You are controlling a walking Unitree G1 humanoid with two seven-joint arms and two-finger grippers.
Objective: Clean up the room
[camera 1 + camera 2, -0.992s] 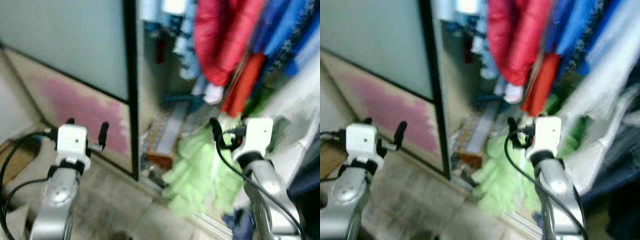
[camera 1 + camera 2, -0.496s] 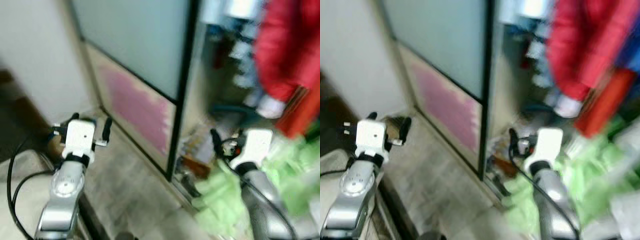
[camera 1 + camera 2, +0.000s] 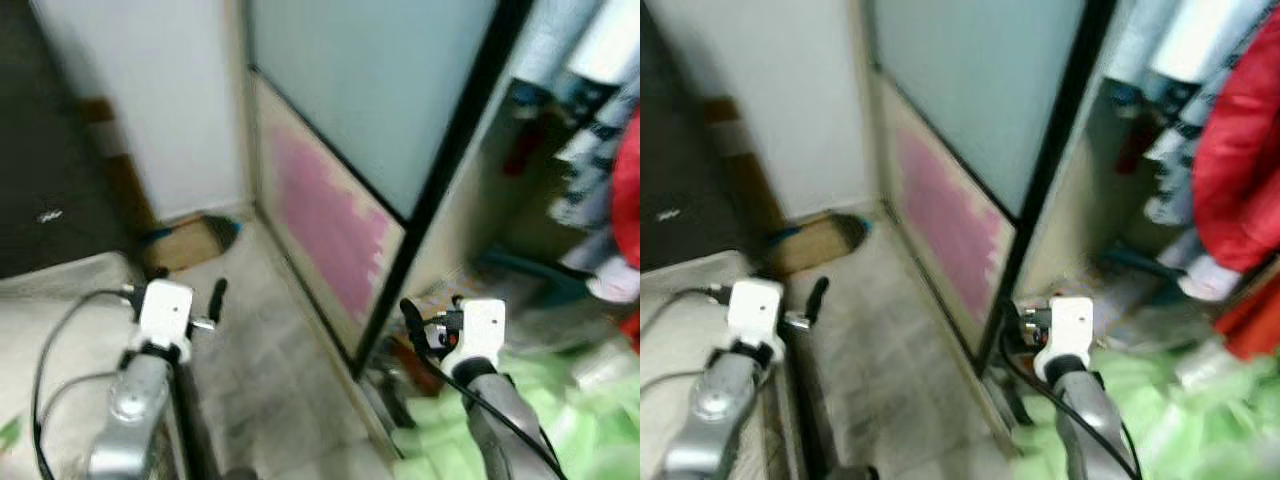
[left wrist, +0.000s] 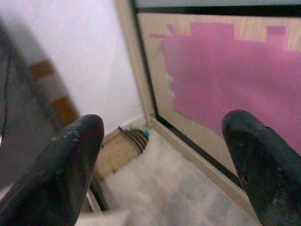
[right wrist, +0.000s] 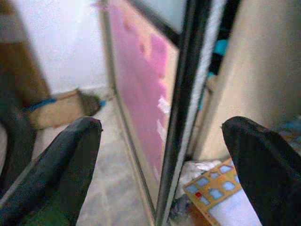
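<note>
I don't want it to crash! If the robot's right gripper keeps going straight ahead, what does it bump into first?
Probably the black edge of the sliding wardrobe door, dead ahead between the open right gripper's fingers; depth is unclear.

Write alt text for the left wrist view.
The open left gripper hangs empty over pale floor, aimed at a sliding door panel with a pink patch; a brown cardboard piece lies by the white wall.
</note>
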